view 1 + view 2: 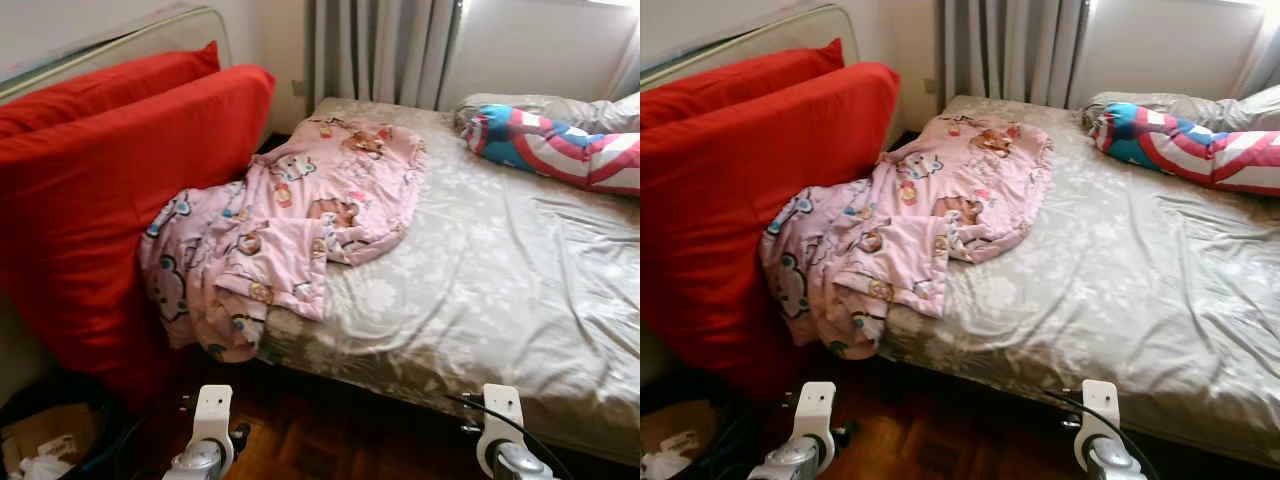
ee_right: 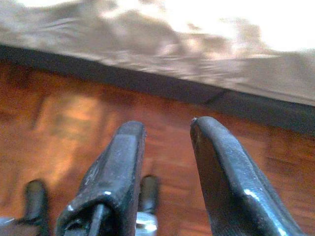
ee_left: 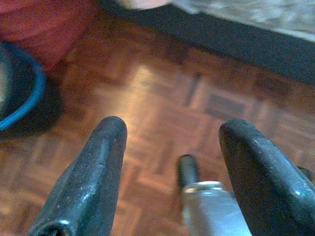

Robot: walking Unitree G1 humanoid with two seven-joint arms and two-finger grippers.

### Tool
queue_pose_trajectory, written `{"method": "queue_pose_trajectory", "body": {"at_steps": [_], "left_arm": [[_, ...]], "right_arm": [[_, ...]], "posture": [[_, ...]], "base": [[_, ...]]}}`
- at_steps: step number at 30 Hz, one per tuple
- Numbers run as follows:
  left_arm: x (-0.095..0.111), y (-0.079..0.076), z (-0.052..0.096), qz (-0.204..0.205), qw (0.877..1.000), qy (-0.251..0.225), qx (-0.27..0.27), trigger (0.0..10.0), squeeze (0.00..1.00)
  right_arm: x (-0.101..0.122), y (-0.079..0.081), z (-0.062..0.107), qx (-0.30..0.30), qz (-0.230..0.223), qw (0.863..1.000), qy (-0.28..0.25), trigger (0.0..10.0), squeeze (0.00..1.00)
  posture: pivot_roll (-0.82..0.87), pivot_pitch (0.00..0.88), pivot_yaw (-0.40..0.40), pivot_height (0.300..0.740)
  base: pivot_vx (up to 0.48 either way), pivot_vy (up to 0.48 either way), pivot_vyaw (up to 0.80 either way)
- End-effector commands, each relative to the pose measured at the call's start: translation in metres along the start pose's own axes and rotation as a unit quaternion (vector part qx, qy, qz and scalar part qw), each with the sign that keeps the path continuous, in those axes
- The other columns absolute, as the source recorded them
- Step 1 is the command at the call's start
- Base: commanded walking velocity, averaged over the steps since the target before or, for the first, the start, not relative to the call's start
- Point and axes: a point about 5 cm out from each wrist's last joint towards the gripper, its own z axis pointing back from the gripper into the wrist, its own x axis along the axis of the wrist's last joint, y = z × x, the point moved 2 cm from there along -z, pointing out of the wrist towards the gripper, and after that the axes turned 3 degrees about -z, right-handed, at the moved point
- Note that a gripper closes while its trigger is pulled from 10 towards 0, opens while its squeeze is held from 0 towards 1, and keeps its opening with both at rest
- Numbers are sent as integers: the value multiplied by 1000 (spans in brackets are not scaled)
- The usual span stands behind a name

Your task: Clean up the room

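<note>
A pink cartoon-print blanket lies crumpled on the near left corner of the bed, and part of it hangs over the edge toward the floor. My left arm and right arm hang low in front of the bed. The left gripper is open over the parquet floor, holding nothing. The right gripper is open too, pointing at the bed's lower edge, and is also empty.
Big red cushions lean against the bed's left side. A red, white and blue striped pillow lies at the head. A black bin with cardboard and paper sits on the floor at the left. Grey curtains hang behind.
</note>
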Motion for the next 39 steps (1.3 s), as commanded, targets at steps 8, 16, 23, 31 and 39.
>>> {"method": "queue_pose_trajectory", "body": {"at_steps": [8, 16, 23, 31, 39], "left_arm": [[-3, 1, 0, -9, 1000, 5, 2, 10000, 0], [-1, 1, 0, -5, 1000, -1, 1, 10000, 0], [-2, 2, 0, -7, 1000, 2, 1, 10000, 0], [-2, 2, 0, -5, 1000, 5, 0, 10000, 0], [-3, 2, 0, -5, 1000, 6, 1, 10000, 0]], "right_arm": [[-2, -3, 0, 0, 0, 1000, 2, 10000, 0], [-2, -2, 0, 2, -1, 1000, 2, 10000, 0], [-1, -1, 0, 5, 4, 1000, 0, 10000, 0], [0, 1, 0, 17, 2, 1000, -4, 10000, 0], [0, 1, 0, 19, -2, 1000, -5, 10000, 0]], "posture": [[45, 0, 5, 740], [45, 0, 7, 740], [46, 0, 7, 740], [47, 0, 5, 740], [46, 0, 5, 740]], "base": [[0, 296, 0], [0, 0, 0], [0, 0, 0], [0, 0, 600], [0, 0, 800]]}}
